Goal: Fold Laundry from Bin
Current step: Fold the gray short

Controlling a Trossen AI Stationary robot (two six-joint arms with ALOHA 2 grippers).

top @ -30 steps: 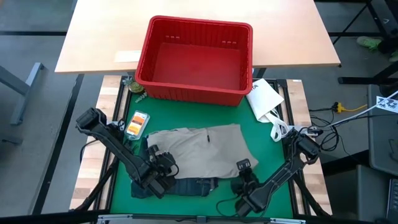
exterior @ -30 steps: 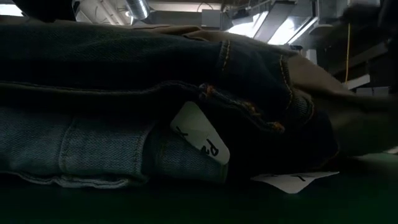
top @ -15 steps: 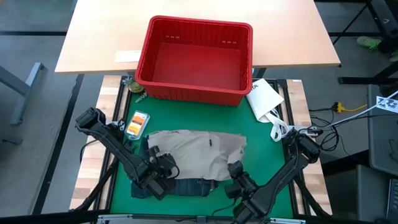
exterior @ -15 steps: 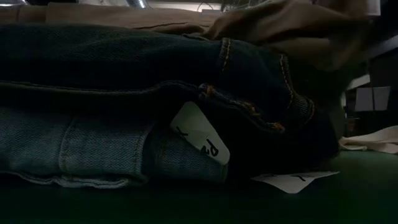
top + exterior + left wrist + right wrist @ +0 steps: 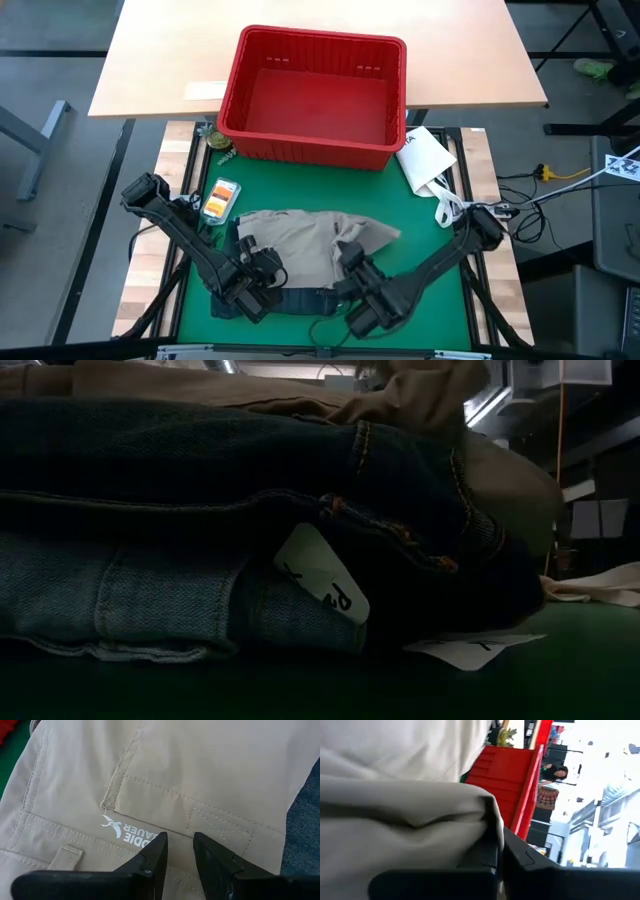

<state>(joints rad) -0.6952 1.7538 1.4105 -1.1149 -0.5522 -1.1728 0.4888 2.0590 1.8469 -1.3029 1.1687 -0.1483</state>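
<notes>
Denim jeans (image 5: pixel 300 298) are spread at the table's near edge, with tan khaki trousers (image 5: pixel 300 245) laid over them. The trousers' right edge is pinched by the clenched right gripper (image 5: pixel 350 262). The left gripper (image 5: pixel 179 851) is pressed on the khaki, jaws slightly parted, nothing grasped. Farther back, the red bin (image 5: pixel 315 95) is seen.

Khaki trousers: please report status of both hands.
Right hand shut on khaki trousers, dragging fold leftward. Left hand pressing pocket seam, slightly parted. Jeans underneath.
</notes>
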